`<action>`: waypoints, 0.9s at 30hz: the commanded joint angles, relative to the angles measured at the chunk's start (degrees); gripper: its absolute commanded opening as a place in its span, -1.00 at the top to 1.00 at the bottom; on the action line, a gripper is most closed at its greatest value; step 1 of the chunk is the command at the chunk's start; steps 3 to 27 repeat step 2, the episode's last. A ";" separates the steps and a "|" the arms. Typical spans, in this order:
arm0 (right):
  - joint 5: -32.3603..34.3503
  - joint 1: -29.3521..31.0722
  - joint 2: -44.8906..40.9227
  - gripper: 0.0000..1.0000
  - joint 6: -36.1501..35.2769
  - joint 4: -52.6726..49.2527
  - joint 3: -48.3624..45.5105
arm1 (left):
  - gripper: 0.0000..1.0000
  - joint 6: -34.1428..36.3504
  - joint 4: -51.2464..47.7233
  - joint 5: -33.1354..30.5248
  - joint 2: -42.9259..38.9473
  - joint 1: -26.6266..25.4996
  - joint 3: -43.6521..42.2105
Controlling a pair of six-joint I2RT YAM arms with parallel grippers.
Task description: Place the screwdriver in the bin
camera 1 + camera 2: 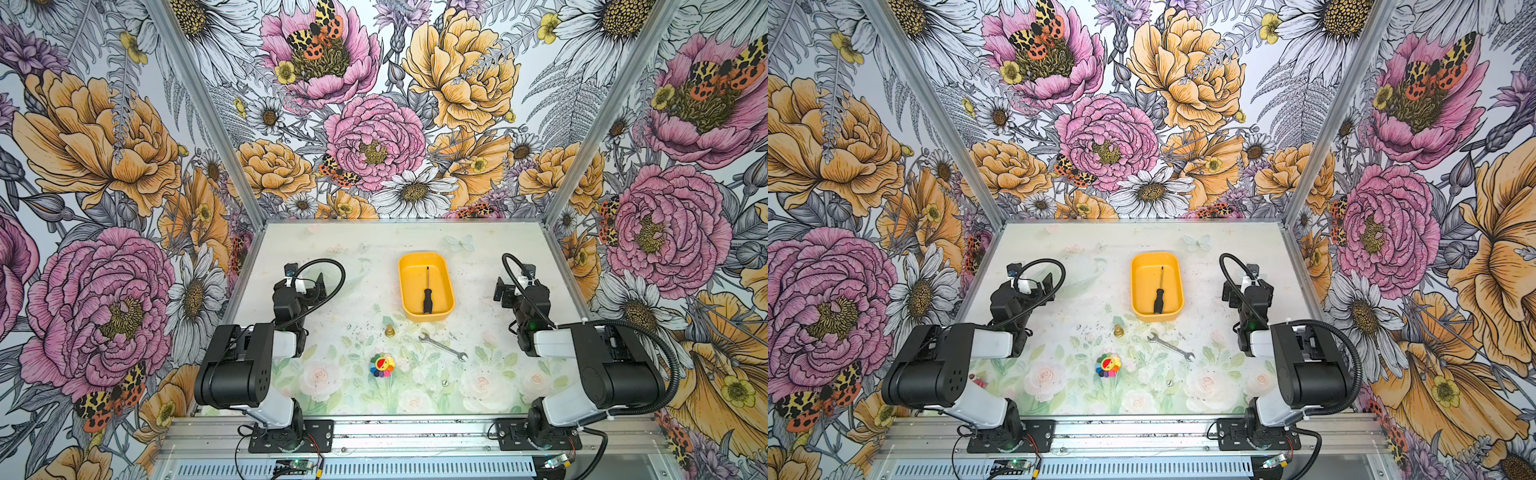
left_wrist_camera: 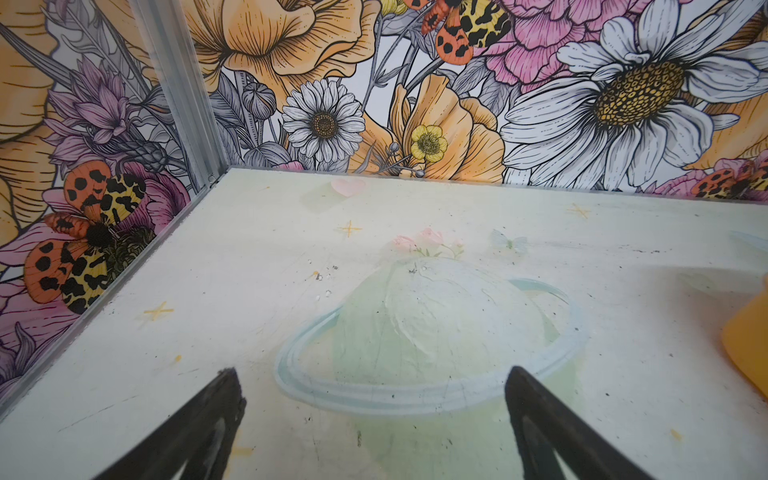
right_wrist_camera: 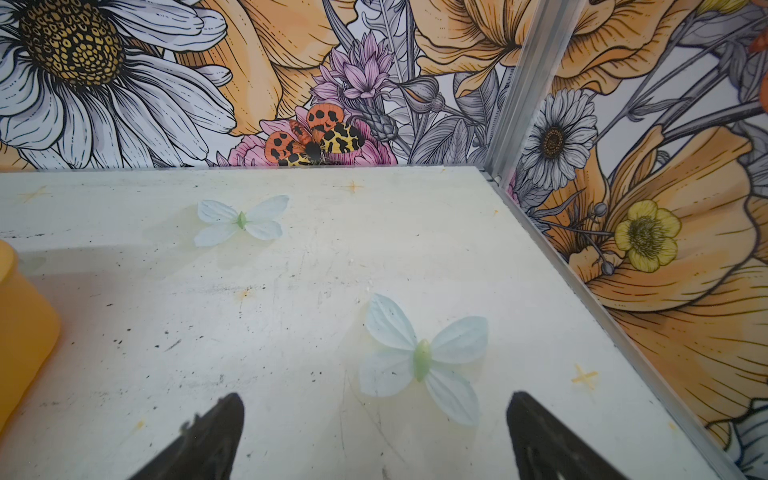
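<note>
Inside shallow yellow-orange plastic rectangular bin (image 1: 426, 319): slim black-handled metal-shaft screwdriver (image 1: 427, 293) flat, tip to 12 o'clock | left gripper (image 2: 374, 386) at bin's 9 o'clock, spread wide, empty | right gripper (image 3: 374, 405) at 3 o'clock, spread wide, empty

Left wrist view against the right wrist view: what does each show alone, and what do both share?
Only the left wrist view: the left fingers, spread, over a printed ringed planet. Only the right wrist view: the right fingers, spread, near two printed butterflies. Both: a corner of the bin, the table, floral walls. Neither shows the screwdriver, which lies in the bin in both top views.
</note>
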 commanded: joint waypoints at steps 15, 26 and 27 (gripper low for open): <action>-0.64 -0.31 0.12 -0.99 0.64 0.50 1.31 | -0.98 -0.22 0.57 -0.91 -0.05 0.04 0.30; -0.64 -0.31 0.12 -0.99 0.64 0.50 1.31 | -0.98 -0.22 0.57 -0.91 -0.05 0.04 0.30; -0.64 -0.31 0.12 -0.99 0.64 0.50 1.31 | -0.98 -0.22 0.57 -0.91 -0.05 0.04 0.30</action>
